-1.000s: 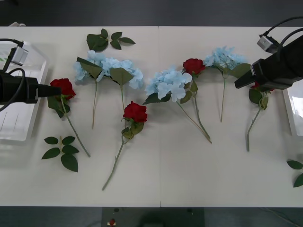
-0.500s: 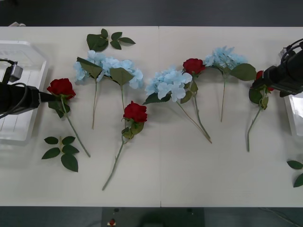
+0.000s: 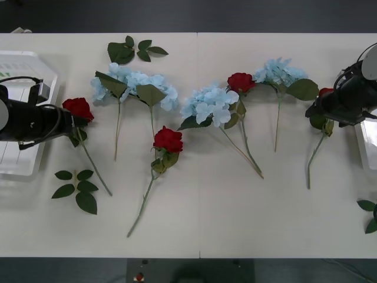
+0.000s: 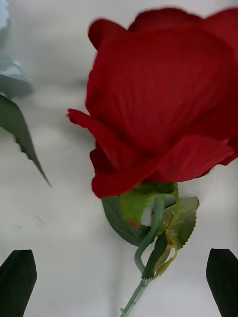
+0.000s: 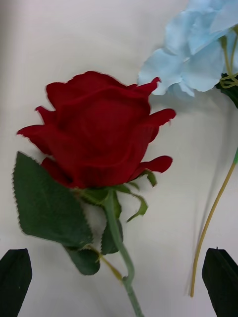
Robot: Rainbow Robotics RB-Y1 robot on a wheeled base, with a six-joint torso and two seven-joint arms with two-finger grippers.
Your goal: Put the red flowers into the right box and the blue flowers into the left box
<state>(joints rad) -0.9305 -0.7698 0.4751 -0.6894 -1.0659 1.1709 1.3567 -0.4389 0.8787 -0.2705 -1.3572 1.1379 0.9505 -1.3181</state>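
Four red flowers [image 3: 168, 140] w/ velvety dark-red heads on thin green stems are lying on the pale matte tabletop [image 3: 235, 212], mixed w/ four fluffy pale-blue blue flowers [image 3: 211, 105]. Three loose leaf sprigs [image 3: 131, 50] are lying near the edges. Left pincer [image 5: 119, 282] is hovering open, black tips straddling the stem under the leftmost rose [image 5: 96, 133], just beside the ribbed left box [image 3: 23, 165]. Right pincer [image 4: 119, 282] is sitting open around the rightmost rose's [image 4: 163, 99] stem, next to the glossy right box [image 3: 366, 132].
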